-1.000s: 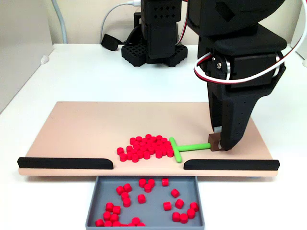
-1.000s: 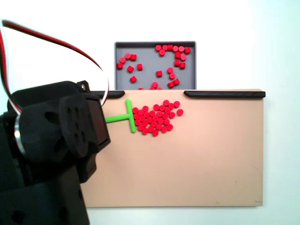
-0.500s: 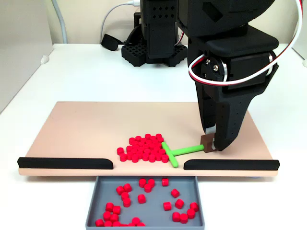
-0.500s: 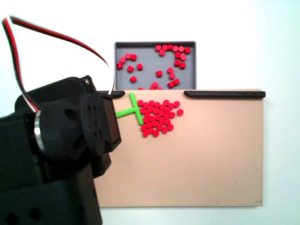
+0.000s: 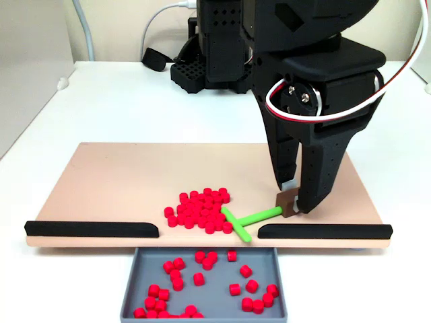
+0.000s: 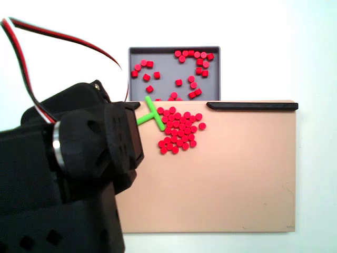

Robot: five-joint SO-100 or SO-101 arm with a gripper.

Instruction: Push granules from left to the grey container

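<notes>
Red granules (image 5: 199, 210) are sitting in a loose heap on the tan board (image 5: 108, 182), right at the gap between the two black strips (image 5: 91, 229), with the grey container (image 5: 135, 282) just below that gap at 6 o'clock in this fixed view. A fair number are already lying in the tray, so I'd say I'm somewhere around halfway.

I'm holding the green T-shaped stick (image 5: 246, 220) by a little brown block at its handle end; my jaws (image 5: 293, 202) are clamped on that block, at about 3 o'clock from the heap.

How I'd do this step well: I'm keeping the crossbar flat on the board and at the heap's right side, then sweeping toward 6 o'clock through the gap, slowly, so the pellets aren't squirting around the ends of the bar. The risk I'm seeing is the bar's tip catching on the right-hand strip.

Orientation: the stick's long axis is running from my jaws toward roughly 8 o'clock, slightly tilted, and the crossbar is lying slanted from 10 to 4 o'clock, touching the heap's right edge. In another fixed view (image 6: 149, 113) the crossbar's tip is reaching the tray's near rim.
</notes>
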